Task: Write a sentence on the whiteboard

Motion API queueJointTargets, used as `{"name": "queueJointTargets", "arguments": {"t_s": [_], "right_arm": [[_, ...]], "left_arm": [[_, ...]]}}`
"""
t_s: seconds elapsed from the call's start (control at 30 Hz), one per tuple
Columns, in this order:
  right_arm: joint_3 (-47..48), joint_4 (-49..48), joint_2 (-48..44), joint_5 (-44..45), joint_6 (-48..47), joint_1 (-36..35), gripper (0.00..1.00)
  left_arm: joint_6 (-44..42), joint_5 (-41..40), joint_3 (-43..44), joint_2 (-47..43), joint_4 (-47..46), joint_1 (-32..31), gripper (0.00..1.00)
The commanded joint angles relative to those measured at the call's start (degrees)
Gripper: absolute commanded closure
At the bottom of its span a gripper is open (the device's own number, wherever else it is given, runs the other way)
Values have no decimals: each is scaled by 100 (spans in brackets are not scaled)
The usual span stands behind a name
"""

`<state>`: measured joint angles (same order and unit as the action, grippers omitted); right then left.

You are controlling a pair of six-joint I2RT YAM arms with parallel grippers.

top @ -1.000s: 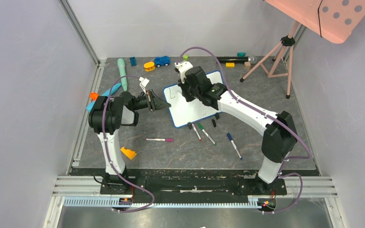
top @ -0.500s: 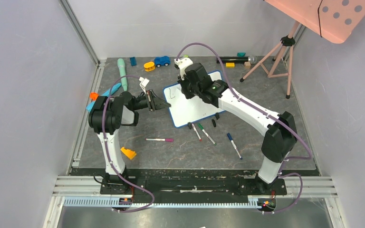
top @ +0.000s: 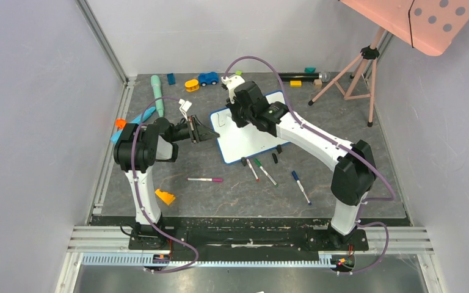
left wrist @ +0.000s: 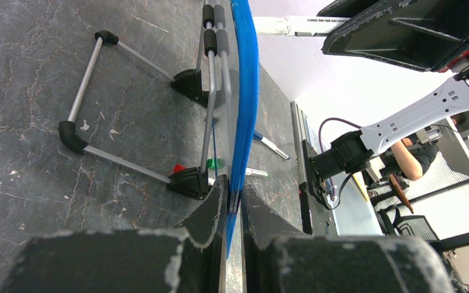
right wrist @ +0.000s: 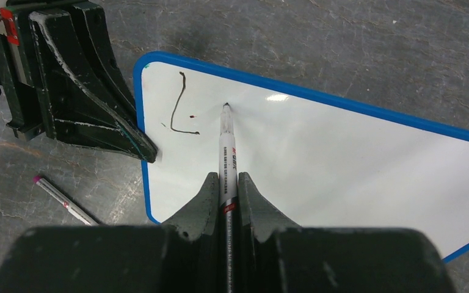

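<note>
Your whiteboard lies mid-surface, between both arms. Your left jaws pinch its blue left edge. Your right jaws clamp narrowly around a black marker, its tip touching the board just right of the sentence, which so far is one L-shaped stroke with a small dot beside it.

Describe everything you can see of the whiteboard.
The whiteboard is a glossy white panel in a thin blue frame with rounded corners. It is propped on a wire stand with black feet on the dark table. The left gripper pinches its left edge. The right gripper holds a marker whose tip appears to touch the surface. Only an L-shaped stroke and a small dot sit near one corner.
</note>
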<state>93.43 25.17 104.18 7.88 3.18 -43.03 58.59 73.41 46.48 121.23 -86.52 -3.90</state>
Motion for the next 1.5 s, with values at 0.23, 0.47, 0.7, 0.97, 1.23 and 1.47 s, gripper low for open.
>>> {"name": "queueJointTargets", "arguments": {"t_s": [0.23, 0.47, 0.7, 0.97, 1.23, 1.47], "right_arm": [[316, -20, 124, 108, 49, -31, 100], [239, -9, 129, -71, 29, -30, 100], [87, 41, 94, -202, 3, -37, 100], [-254, 90, -71, -73, -17, -35, 100], [-231, 218, -132, 407, 52, -29, 100], [-50, 227, -66, 604, 98, -32, 100]], "left_arm": [[2, 411, -86, -169, -269, -49, 98], [4, 411, -73, -156, -269, -49, 98], [-1, 414, -86, -159, -269, -49, 98], [-10, 411, -93, -172, -269, -49, 98], [-14, 411, -99, -172, -269, -50, 98], [-18, 411, -95, -173, -269, -49, 98]]}}
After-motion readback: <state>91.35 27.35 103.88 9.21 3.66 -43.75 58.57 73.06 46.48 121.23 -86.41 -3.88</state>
